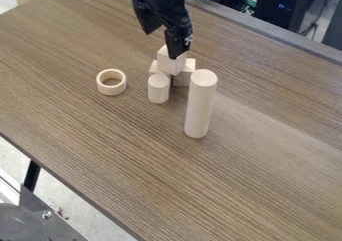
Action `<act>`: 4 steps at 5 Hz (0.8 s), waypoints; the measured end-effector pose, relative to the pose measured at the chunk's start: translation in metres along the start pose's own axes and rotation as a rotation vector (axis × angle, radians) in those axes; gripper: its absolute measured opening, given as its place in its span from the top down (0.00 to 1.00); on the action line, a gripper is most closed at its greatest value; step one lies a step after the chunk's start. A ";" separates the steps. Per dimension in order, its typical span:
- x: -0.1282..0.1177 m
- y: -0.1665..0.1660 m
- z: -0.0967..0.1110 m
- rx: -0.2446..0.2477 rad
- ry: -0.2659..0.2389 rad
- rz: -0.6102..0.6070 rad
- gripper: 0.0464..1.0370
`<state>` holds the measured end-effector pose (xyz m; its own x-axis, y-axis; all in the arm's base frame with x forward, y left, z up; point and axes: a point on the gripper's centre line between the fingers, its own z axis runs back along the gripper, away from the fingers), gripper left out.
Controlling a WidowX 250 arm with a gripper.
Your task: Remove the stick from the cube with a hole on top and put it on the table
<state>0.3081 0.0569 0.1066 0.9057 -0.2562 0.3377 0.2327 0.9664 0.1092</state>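
Can see the black hand (161,45) in the upper middle of the camera view, angled down from the top edge over a little group of pale wooden blocks. Fingers well spread, with a visible gap between the tips; the nearer tip lower, right in front of the upper cube (172,66) and overlapping its top part. Cannot tell from this angle about contact between tip and cube. Beneath the upper cube, two lower blocks (190,67), partly hidden, one to either side, apparently carrying it. Just in front of these, a short cylinder (159,91), upright on the table (100,135). To the right of it and closer to the camera, a tall round stick (199,105), also upright on the table, leaning on nothing, apart from the hand and a little apart from the short cylinder. Cannot make out a hole in any cube, so cannot say for sure about the match between this stick and the one in the task. Off to the left of the blocks, a pale ring (111,90) lying flat, open side up, well apart from the tall stick. Beyond the far edge of the table, at upper right, a dark computer case (280,7) and some cables (252,0).
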 end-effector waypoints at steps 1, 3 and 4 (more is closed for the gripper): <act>0.013 0.003 -0.001 0.003 -0.024 0.002 0.09; 0.018 0.004 -0.007 0.021 -0.033 0.021 0.68; 0.019 0.005 -0.007 0.020 -0.031 0.022 0.88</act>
<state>0.3290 0.0566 0.1071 0.8989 -0.2355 0.3694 0.2052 0.9713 0.1198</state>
